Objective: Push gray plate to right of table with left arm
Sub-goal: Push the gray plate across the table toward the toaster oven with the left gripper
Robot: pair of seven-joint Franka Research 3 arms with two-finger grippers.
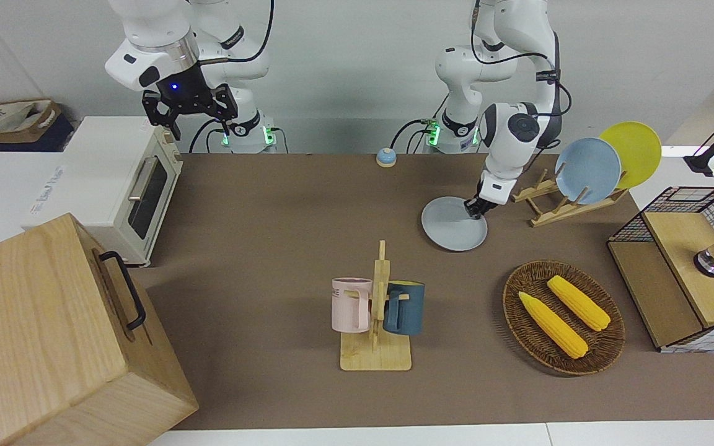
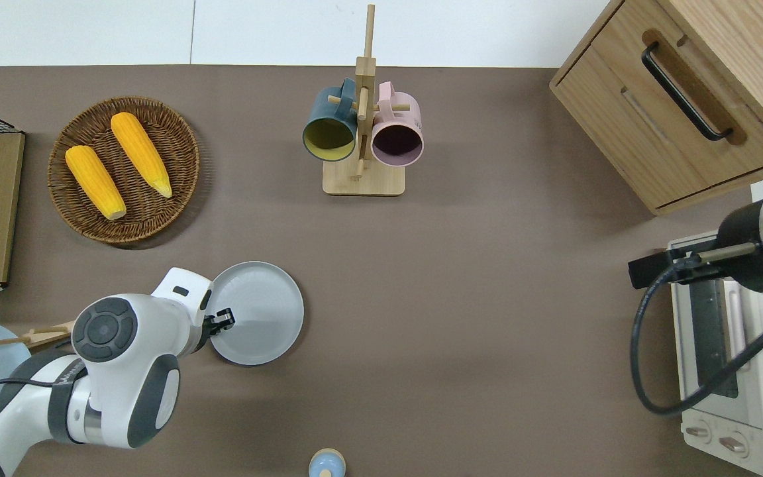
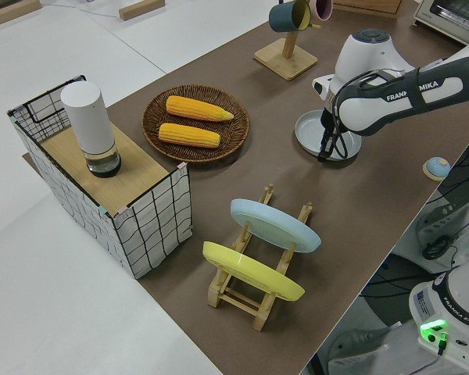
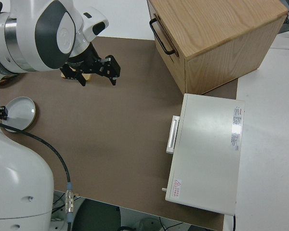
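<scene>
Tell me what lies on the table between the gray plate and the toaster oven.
Nothing: the overhead view shows only bare brown table from the gray plate to the toaster oven.

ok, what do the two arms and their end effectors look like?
Both arms are white and jointed. The left arm has large dark round joint caps, "FRANKA EMIKA" lettering, black cable and a small black end effector. The right arm has a silver wrist band, blue light, black cable and a wider black end effector.
</scene>
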